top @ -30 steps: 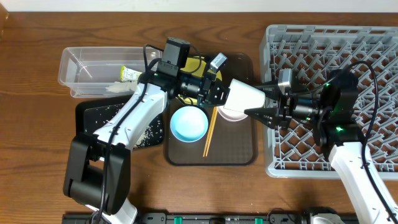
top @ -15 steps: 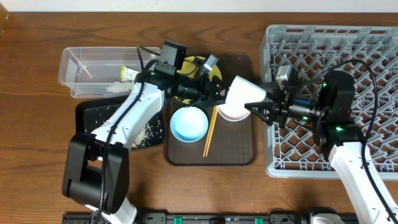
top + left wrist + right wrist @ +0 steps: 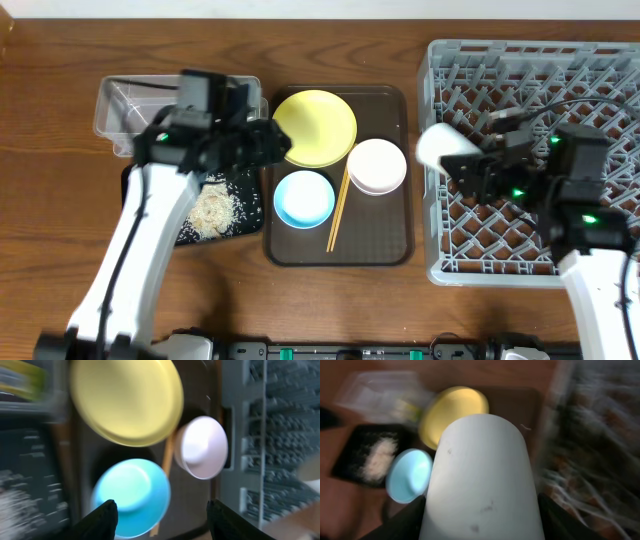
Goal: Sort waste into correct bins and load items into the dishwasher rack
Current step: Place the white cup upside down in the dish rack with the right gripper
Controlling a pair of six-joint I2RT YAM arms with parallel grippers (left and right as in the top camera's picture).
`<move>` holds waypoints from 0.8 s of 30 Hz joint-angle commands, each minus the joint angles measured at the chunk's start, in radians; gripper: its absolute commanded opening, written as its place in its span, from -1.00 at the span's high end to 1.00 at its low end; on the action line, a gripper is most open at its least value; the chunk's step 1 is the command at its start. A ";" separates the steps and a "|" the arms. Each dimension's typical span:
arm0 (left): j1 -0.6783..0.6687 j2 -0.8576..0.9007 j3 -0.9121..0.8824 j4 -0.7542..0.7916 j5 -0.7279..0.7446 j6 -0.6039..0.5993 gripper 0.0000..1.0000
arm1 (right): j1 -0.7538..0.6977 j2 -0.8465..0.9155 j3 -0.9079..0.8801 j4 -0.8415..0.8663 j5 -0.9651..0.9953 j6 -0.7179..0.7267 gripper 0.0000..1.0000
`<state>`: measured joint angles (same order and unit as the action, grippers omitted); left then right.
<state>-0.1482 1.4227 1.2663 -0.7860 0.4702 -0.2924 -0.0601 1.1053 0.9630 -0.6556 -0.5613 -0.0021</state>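
The right gripper (image 3: 483,519) is clasping the small white cup (image 3: 443,147), its two fingers pressing against the cup's sides. It is holding the cup tipped over in the air just off the right edge of the dark-brown rectangular serving tray (image 3: 385,245). The cup is hanging above the near rim of the large grey plastic lattice dishwasher rack (image 3: 560,80), which is standing just right of that tray.

The left gripper (image 3: 161,510) is hovering at the serving tray's left edge with its fingers spread wide and nothing between them.

On the serving tray, the round yellow plate (image 3: 315,128) is sitting in the back left part. The pinkish-white bowl (image 3: 377,166) is resting toward the right side and the light-blue bowl (image 3: 304,198) is sitting in front of the plate. The thin wooden chopsticks (image 3: 339,210) are lying slantwise between the two bowls.

Left of the serving tray, the clear plastic rectangular tub (image 3: 122,105) is standing at the back. The flat black rectangular tray (image 3: 140,190) is lying in front of it, holding loose white rice-like scraps (image 3: 212,210).
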 commanded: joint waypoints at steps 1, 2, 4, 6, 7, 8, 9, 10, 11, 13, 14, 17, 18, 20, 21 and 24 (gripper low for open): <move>0.018 -0.053 0.006 -0.032 -0.146 0.027 -0.20 | -0.025 -0.020 0.123 -0.138 0.278 0.005 0.98; 0.019 -0.066 0.006 -0.040 -0.161 0.027 -0.20 | -0.027 -0.016 0.155 -0.197 0.342 0.005 0.98; 0.019 -0.083 0.006 -0.044 -0.169 0.027 -0.20 | -0.027 -0.006 0.208 -0.293 0.449 0.005 0.98; 0.019 -0.090 0.006 -0.043 -0.169 0.027 -0.20 | -0.027 0.014 0.257 -0.381 0.547 0.006 0.98; 0.019 -0.090 0.006 -0.043 -0.169 0.027 -0.21 | -0.027 0.030 0.282 -0.421 0.590 0.010 0.98; 0.019 -0.090 0.006 -0.044 -0.169 0.027 -0.20 | -0.028 0.046 0.300 -0.450 0.620 0.018 0.98; 0.019 -0.089 0.006 -0.044 -0.169 0.027 -0.20 | -0.031 0.069 0.320 -0.482 0.645 0.026 0.98; 0.019 -0.089 0.006 -0.044 -0.169 0.026 -0.21 | -0.034 0.085 0.329 -0.497 0.655 0.029 0.98; 0.019 -0.089 0.006 -0.044 -0.169 0.026 -0.21 | -0.040 0.110 0.339 -0.518 0.667 0.032 0.98; 0.019 -0.089 0.006 -0.045 -0.169 0.026 -0.21 | -0.053 0.146 0.340 -0.537 0.670 0.040 0.98; 0.019 -0.089 0.006 -0.046 -0.169 0.026 -0.21 | -0.063 0.170 0.340 -0.548 0.669 0.044 0.98; 0.019 -0.089 0.006 -0.051 -0.169 0.026 -0.21 | -0.100 0.240 0.340 -0.563 0.669 0.060 0.98; 0.019 -0.089 0.006 -0.051 -0.169 0.026 -0.21 | -0.111 0.261 0.340 -0.562 0.669 0.062 0.98; 0.019 -0.089 0.006 -0.051 -0.169 0.026 -0.21 | -0.125 0.291 0.340 -0.558 0.665 0.062 0.98; 0.019 -0.089 0.006 -0.051 -0.169 0.026 -0.22 | -0.132 0.309 0.340 -0.550 0.657 0.061 0.98; 0.019 -0.089 0.006 -0.051 -0.169 0.026 -0.21 | -0.138 0.348 0.340 -0.528 0.625 0.061 0.98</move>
<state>-0.1333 1.3415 1.2663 -0.8341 0.3111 -0.2832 -0.1837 1.4311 1.2884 -1.1961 0.0784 0.0422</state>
